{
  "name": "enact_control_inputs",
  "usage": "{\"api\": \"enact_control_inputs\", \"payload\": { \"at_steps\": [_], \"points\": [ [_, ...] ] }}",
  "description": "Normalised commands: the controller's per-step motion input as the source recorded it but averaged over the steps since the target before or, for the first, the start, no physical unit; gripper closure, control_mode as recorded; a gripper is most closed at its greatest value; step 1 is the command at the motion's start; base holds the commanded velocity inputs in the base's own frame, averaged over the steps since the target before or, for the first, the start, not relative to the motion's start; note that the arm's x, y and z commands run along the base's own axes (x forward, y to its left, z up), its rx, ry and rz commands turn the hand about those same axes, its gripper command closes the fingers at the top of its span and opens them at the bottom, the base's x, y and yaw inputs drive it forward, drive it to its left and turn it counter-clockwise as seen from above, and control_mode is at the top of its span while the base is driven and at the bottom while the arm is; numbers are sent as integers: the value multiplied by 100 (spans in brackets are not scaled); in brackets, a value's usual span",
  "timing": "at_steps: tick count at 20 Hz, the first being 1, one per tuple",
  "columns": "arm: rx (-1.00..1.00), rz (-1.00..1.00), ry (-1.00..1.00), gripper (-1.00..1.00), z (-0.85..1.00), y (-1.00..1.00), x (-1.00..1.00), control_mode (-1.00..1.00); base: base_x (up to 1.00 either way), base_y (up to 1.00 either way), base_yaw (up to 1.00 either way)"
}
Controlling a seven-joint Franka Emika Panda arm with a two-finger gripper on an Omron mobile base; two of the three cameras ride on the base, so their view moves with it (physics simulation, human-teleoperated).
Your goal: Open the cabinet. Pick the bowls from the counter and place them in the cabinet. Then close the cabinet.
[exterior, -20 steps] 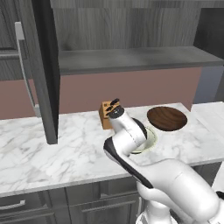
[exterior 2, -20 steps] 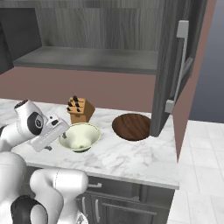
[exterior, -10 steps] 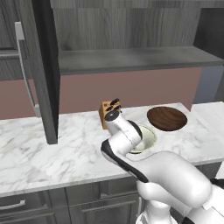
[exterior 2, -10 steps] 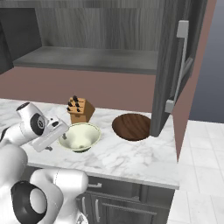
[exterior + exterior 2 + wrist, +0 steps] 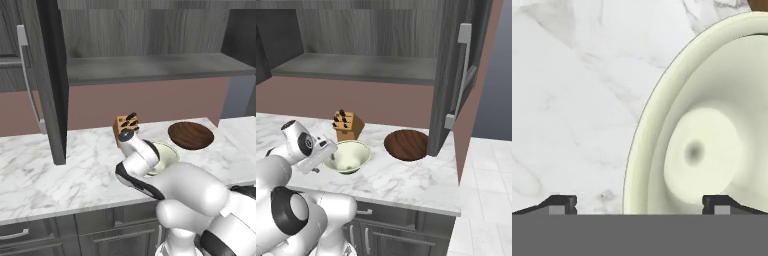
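We count two bowls on the desk, one knife block, and one cabinet with two doors, both swung wide.

The cream bowl is deep, pale and glossy, with a round flat bottom and a thick rim. It sits toward the middle of the desk, just in front of the knife block. The brown bowl is shallower, dark wood with visible grain; it lies beside the cream one, nearer the desk's back edge and close under the right door.

The cabinet is dark grey-brown wood grain. Its left door and right door each carry a long silver bar handle, and we see a bare grey shelf inside.

Our hand hovers low over the cream bowl's near rim, its two fingertips spread apart, one over the marble and one over the bowl's hollow, gripping nothing.
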Motion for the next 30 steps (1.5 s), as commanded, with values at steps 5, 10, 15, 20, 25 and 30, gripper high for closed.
{"api": "enact_control_inputs", "payload": {
  "at_steps": [5,10,15,20,25,30],
  "points": [
    [0,0,0,-100,-22,8,33,-100,0,0,0],
    [0,0,0,100,-17,3,27,-100,0,0,0],
    [0,0,0,100,-3,0,12,-100,0,0,0],
    [0,0,0,100,0,0,3,-100,0,0,0],
    [0,0,-2,100,22,0,-18,-100,0,0,0],
    [-3,0,-19,100,81,-23,-73,-100,0,0,0]
  ]
}}
